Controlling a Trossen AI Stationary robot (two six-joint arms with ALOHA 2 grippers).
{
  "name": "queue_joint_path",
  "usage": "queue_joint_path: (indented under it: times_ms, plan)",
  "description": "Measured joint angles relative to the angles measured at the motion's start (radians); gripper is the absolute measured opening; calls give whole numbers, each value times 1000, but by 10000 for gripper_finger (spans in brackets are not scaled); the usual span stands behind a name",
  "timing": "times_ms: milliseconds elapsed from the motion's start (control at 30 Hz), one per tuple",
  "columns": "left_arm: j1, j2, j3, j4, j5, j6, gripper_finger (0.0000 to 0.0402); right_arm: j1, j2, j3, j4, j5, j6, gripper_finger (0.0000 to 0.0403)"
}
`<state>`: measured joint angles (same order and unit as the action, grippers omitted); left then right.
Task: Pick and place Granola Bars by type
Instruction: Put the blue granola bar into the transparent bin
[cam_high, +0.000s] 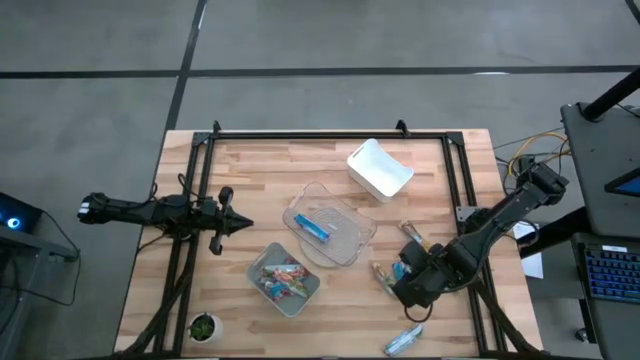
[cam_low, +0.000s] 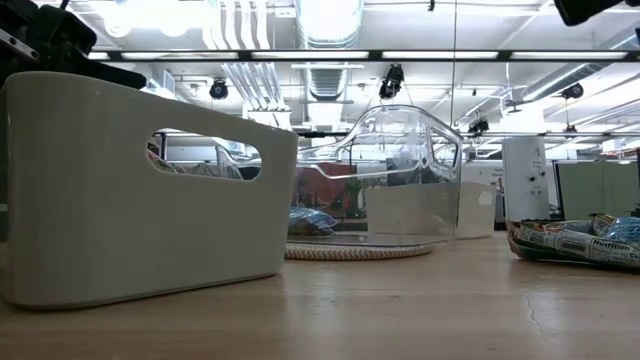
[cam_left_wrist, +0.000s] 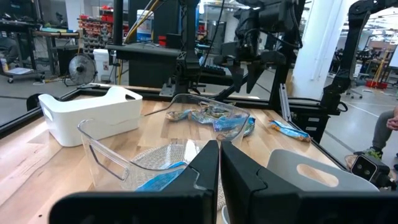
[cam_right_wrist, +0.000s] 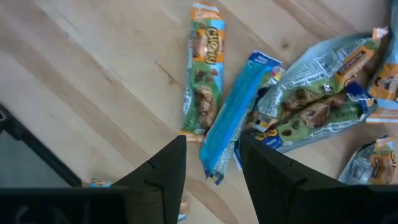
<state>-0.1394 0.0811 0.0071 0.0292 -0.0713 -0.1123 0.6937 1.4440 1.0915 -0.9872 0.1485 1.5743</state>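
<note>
right gripper (cam_right_wrist: 212, 163) hangs jaws apart directly over the bright blue shiny-wrapped granola bar (cam_right_wrist: 231, 116), which lies on the wooden table (cam_right_wrist: 81, 87) at the loose pile's edge, touching the green-and-orange wrapped bar (cam_right_wrist: 202, 78); judgement: drop straight down, straddle the blue wrapper's narrow width, avoid pinching the green neighbour, then carry to the clear plastic bin (cam_high: 330, 226) already holding a blue bar; left gripper (cam_left_wrist: 219, 163) parked beside that bin, fingers pressed together, empty; pile overlaps, so bar count unclear; grey bin (cam_high: 285, 279) contents too small to sort
</note>
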Motion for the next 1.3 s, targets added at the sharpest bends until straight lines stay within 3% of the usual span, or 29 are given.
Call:
queue_joint_path:
  times_ms: [333, 800, 1100, 1300]
  plan:
    - [0, 0, 0, 0, 0, 0, 0, -30, 64, -17, 10, -52, -10, 161]
    - [0, 0, 0, 0, 0, 0, 0, -53, 161, -30, 59, -73, 31, 223]
    - [0, 0, 0, 0, 0, 0, 0, -53, 171, -122, 226, -99, 102, 224]
    - [0, 0, 0, 0, 0, 0, 0, -53, 178, -159, 238, -99, 127, 222]
